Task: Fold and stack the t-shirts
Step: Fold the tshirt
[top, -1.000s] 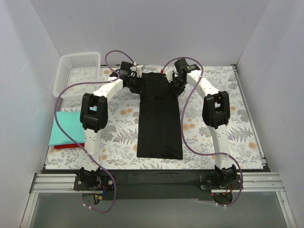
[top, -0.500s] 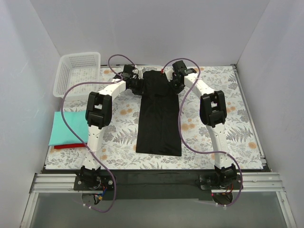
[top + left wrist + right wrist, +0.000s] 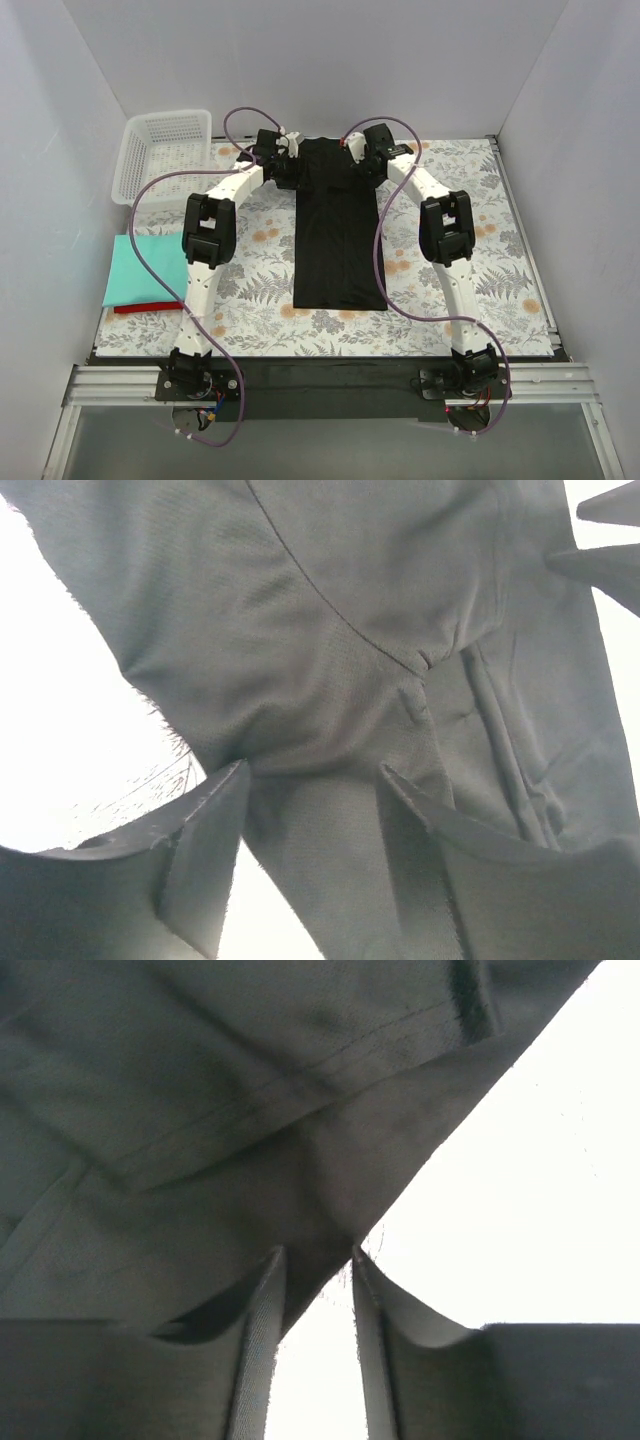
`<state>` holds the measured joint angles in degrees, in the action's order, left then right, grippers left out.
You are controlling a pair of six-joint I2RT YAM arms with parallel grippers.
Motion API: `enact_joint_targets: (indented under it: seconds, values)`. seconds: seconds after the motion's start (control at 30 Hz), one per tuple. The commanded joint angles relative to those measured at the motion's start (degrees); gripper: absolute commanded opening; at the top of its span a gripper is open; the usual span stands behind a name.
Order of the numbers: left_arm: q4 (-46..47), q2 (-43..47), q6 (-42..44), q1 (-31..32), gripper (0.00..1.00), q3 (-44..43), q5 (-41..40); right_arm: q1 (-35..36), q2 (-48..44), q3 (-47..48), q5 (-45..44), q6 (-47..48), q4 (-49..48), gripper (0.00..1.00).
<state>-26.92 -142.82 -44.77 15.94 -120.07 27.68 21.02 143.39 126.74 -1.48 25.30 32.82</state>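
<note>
A black t-shirt [image 3: 338,230], folded into a long narrow strip, lies down the middle of the flowered table. My left gripper [image 3: 287,168] has let go of its far left corner and my right gripper [image 3: 364,166] of its far right corner. In the left wrist view the black cloth [image 3: 330,680] runs between the fingers [image 3: 200,850], which stand wide apart. In the right wrist view a corner of the cloth [image 3: 250,1140] sits between the narrow-set fingertips [image 3: 262,1300]. A folded teal t-shirt [image 3: 145,268] lies on a red one [image 3: 135,308] at the left edge.
A white plastic basket [image 3: 165,150] stands at the far left corner. White walls close in the table on three sides. Purple cables loop off both arms above the cloth. The flowered cover [image 3: 470,270] lies bare to the right of the shirt.
Both grippers have drawn the black t-shirt away from the arm bases. Its near edge has slid further up the table and the strip now lies straighter.
</note>
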Motion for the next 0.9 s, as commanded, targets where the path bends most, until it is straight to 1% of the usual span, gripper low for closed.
enact_joint_targets:
  seconds: [0.0,0.03,0.07,0.1,0.13,0.17,0.2,0.23,0.27,0.3,0.33,0.37,0.4,0.43,0.47,0.5,0.53,0.57,0.6,0.63,0.67,0.7,0.73,0.77,0.8,0.83,0.87]
  values:
    - [-1.6,8.9,3.1,-0.7,0.6,-2.2,1.4,0.4,-9.9,-1.5,4.5,2.2,-0.1,0.43]
    - [-1.3,11.0,3.5,-0.7,0.65,-1.2,1.8,0.5,-14.2,-2.1,5.2,3.4,-0.1,0.48]
    - [-1.0,15.6,4.2,-0.8,0.7,-0.4,2.8,0.6,-16.4,-3.2,6.4,4.0,0.0,0.5]
    - [-0.9,17.9,5.1,-0.8,0.71,0.4,3.5,0.5,-18.4,-3.5,6.7,4.3,0.0,0.52]
    - [0.0,20.3,6.9,-0.7,0.78,3.5,3.9,0.5,-22.4,-3.9,7.1,4.8,0.0,0.55]
    - [0.8,23.2,7.7,-0.8,0.79,5.3,4.1,0.6,-24.4,-4.3,7.6,5.5,-0.2,0.56]
    - [1.7,28.3,8.6,-0.8,0.79,7.9,4.7,0.7,-26.4,-5.2,7.6,5.7,-0.6,0.56]
    - [5.4,31.4,9.6,-0.8,0.8,10.9,4.8,1.0,-30.1,-6.2,7.8,5.9,-0.9,0.56]
    - [8.2,34.3,9.5,-0.8,0.8,18.1,4.3,1.3,-31.9,-7.5,8.0,6.3,-1.4,0.54]
    - [11.1,40.3,9.6,-0.8,0.8,22.0,3.5,1.7,-33.9,-11.3,9.3,8.9,-1.6,0.52]
    - [13.8,43.0,10.1,-0.8,0.8,25.7,4.2,2.6,-37.8,-13.5,10.1,10.7,-1.5,0.45]
    - [15.7,45.3,15.0,-0.7,0.93,32.1,4.9,3.3,-40.0,-16.1,10.8,13.1,-1.5,0.42]
    - [15.3,48.0,18.3,-0.7,0.93,34.5,6.4,4.1,-42.3,-19.4,11.7,18.5,-0.4,0.43]
    - [14.4,52.4,20.5,-0.7,0.93,37.1,8.3,5.4,-47.0,-25.4,12.4,21.2,0.1,0.58]
    - [11.8,55.0,23.3,-0.7,0.93,39.3,9.9,6.3,-49.4,-29.1,12.9,23.1,0.8,0.68]
    - [9.7,56.9,25.1,-0.6,0.93,43.5,11.4,7.3,-51.9,-32.4,13.4,27.4,3.2,0.78]
    - [4.6,61.0,27.6,-0.4,0.93,45.5,15.2,9.5,-56.8,-39.2,13.4,29.2,4.0,0.94]
    - [2.7,63.0,29.5,0.0,0.93,47.7,16.2,10.5,-59.3,-42.7,13.3,30.2,4.4,0.98]
    - [1.4,64.8,32.4,0.2,0.93,53.1,16.9,11.4,-61.8,-45.8,13.3,30.9,4.7,0.98]
    - [-0.2,67.1,33.9,0.4,0.93,55.9,17.8,13.2,-66.4,-49.4,13.9,31.4,5.1,0.98]
    - [-0.4,71.0,35.9,1.4,0.93,59.3,18.7,14.0,-68.7,-55.3,14.6,31.3,5.1,0.98]
    - [-0.3,73.1,38.7,2.1,0.93,64.9,18.5,14.7,-70.7,-58.7,16.6,31.4,5.0,0.98]
    - [0.3,74.7,39.5,2.6,0.93,68.1,18.4,16.5,-73.9,-61.6,17.3,31.8,4.8,0.99]
    - [0.8,77.1,41.3,4.3,0.93,70.6,18.3,17.3,-75.3,-67.3,17.8,33.0,4.4,0.98]
    - [1.1,77.9,43.6,5.5,0.89,72.9,17.8,17.9,-76.3,-69.6,18.6,32.7,3.5,0.98]
    - [3.0,78.5,47.2,7.9,0.87,77.9,17.2,19.1,-77.4,-71.5,19.3,32.0,2.5,0.98]
    - [4.7,79.1,47.6,9.3,0.84,80.0,16.2,19.3,-77.6,-75.3,21.5,32.1,2.3,0.97]
